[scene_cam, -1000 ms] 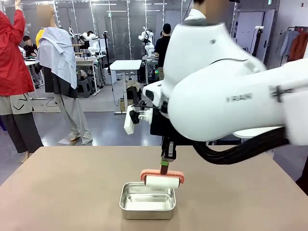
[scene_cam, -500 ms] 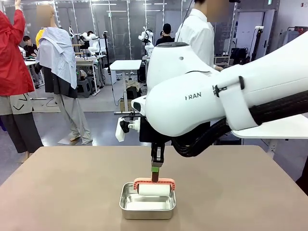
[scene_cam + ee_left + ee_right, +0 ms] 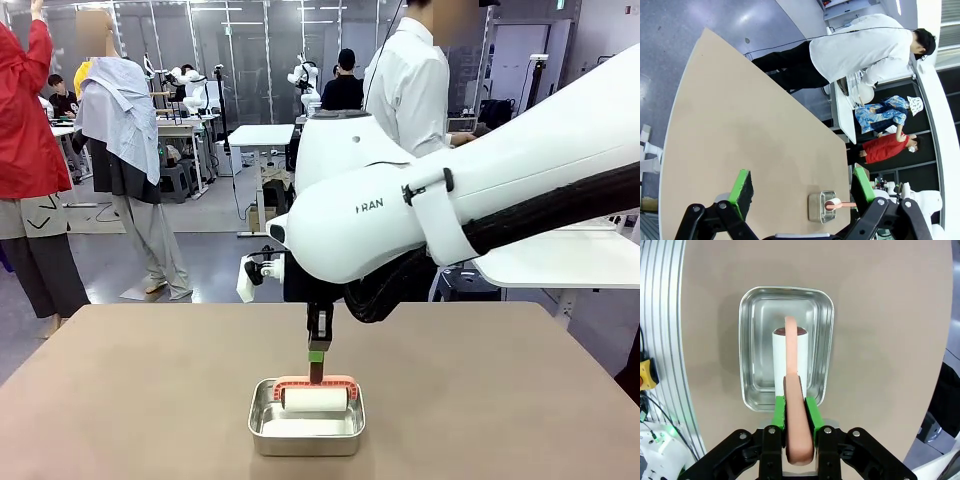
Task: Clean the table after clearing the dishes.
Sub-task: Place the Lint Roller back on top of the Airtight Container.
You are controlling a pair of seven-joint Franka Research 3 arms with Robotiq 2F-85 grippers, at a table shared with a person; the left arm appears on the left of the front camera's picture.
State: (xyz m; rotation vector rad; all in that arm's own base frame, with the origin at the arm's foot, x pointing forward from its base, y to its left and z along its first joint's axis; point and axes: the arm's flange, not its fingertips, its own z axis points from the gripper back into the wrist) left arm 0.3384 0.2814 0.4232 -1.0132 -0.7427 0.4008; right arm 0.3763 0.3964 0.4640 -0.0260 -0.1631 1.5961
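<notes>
Right gripper [image 3: 795, 412], jaws clamped on salmon-handled white lint roller [image 3: 789, 357], inside rectangular steel pan [image 3: 306, 419], lower centre; left gripper [image 3: 802, 190] agape above taupe table [image 3: 120, 390].

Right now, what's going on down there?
Right gripper shut on lint roller, roller inside steel pan. Left gripper open, empty, high above table. Nothing in the way.

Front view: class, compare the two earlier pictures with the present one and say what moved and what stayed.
The right gripper, jaws shut on the roller, carried it toward picture left and down, from over the pan's far right rim into the pan. The right arm swung left too. The pan and table stayed put, and the grip did not change.
</notes>
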